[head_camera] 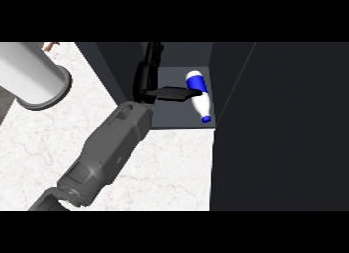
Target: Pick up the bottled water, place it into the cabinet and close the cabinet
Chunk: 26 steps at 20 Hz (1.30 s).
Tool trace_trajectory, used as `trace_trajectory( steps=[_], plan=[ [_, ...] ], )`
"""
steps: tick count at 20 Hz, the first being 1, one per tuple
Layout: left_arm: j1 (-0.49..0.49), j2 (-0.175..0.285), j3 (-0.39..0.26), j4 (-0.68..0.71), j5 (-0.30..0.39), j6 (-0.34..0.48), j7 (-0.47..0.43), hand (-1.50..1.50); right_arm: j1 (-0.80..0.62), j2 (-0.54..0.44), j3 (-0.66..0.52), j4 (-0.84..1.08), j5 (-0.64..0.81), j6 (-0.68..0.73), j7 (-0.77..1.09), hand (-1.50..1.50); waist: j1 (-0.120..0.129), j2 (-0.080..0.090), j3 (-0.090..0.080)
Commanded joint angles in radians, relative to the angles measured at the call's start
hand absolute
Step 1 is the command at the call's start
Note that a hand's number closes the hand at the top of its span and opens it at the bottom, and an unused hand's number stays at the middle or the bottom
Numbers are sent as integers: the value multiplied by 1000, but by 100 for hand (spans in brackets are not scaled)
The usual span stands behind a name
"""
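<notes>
Head view: a grey forearm (108, 148) comes in from the lower left and crosses the white marbled worktop (169, 168) toward the open cabinet (173, 121). A wide dark panel (286, 128) fills the right side. Beyond the wrist, the left hand (149, 81) is inside the cabinet, its fingers stretched straight and apart, with the thumb (173, 93) pointing sideways and touching the bottled water (199, 99). That bottle lies tilted on the cabinet floor, cap nearest. Far left, a large pale cylinder (27, 71) stands on the worktop.
</notes>
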Motion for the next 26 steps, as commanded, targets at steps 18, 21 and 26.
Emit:
trace_trajectory(
  steps=[18, 21, 26],
  plan=[
    [654, 127, -346, -885, 27, -70, 117, 150, -15, -81, 27, -133, 36, 1, 76, -150, 40, -4, 0],
    [698, 176, -335, -980, 54, -69, 172, 150, 54, -149, 23, -165, 92, 85, 16, 150, 27, -9, 0],
    [831, 269, -319, -1103, 63, -73, 178, 150, 67, -218, 94, -211, 162, 162, 30, 150, 30, -7, -1]
  ],
)
